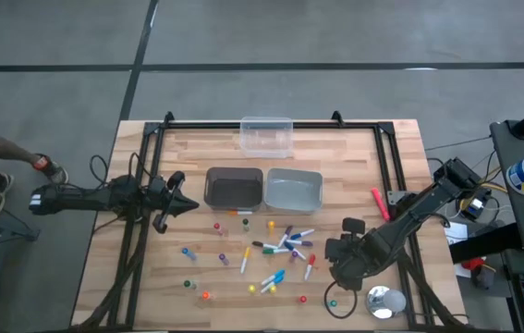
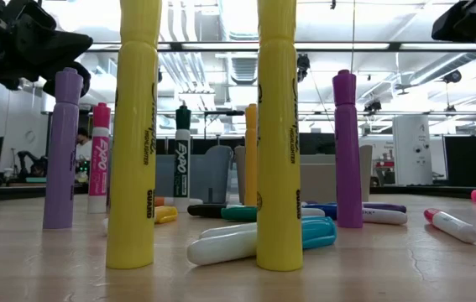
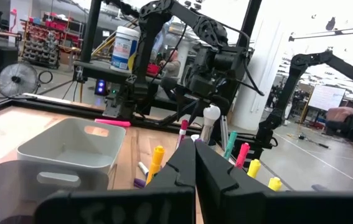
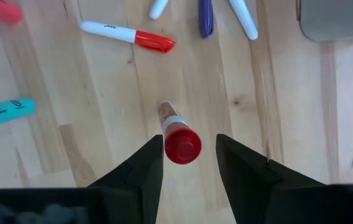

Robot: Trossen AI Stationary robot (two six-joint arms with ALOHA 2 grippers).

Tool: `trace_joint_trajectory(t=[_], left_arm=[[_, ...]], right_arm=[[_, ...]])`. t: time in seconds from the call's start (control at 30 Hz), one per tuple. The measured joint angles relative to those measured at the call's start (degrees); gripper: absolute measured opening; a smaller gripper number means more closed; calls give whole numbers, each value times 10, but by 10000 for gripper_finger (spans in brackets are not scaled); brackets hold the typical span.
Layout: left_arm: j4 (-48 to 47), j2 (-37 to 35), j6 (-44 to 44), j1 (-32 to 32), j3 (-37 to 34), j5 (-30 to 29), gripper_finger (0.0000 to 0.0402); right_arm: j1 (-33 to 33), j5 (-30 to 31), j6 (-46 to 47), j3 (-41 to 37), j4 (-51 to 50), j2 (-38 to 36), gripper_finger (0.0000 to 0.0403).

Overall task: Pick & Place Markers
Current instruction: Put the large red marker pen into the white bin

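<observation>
Several markers (image 1: 275, 250) with coloured caps lie or stand scattered on the wooden table (image 1: 151, 277) in front of two bins. In the low view, yellow markers (image 2: 278, 134) and purple markers (image 2: 347, 151) stand upright on their ends. One marker with a red cap (image 4: 182, 146) stands upright right under my right gripper (image 4: 188, 142). That gripper points down and is open, one finger on either side of the cap with a gap on both sides. My left gripper (image 1: 183, 205) is shut, level above the table's left part, holding nothing.
A dark bin (image 1: 234, 187) and a grey bin (image 1: 294, 190) stand side by side at mid-table, with a clear box (image 1: 266, 136) behind them. A shiny silver round thing with a pale top stands near the front right. A pink marker (image 1: 379, 203) lies by the right frame rail.
</observation>
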Motion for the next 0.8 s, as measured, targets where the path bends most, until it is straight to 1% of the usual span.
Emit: trace_joint_trajectory(t=[0.4,0.8], left_arm=[[0,0,0,0,0,0,0],[0,0,0,0,0,0,0]], right_arm=[[0,0,-19,-4,17,0,115],[0,-3,-19,-4,20,0,74]])
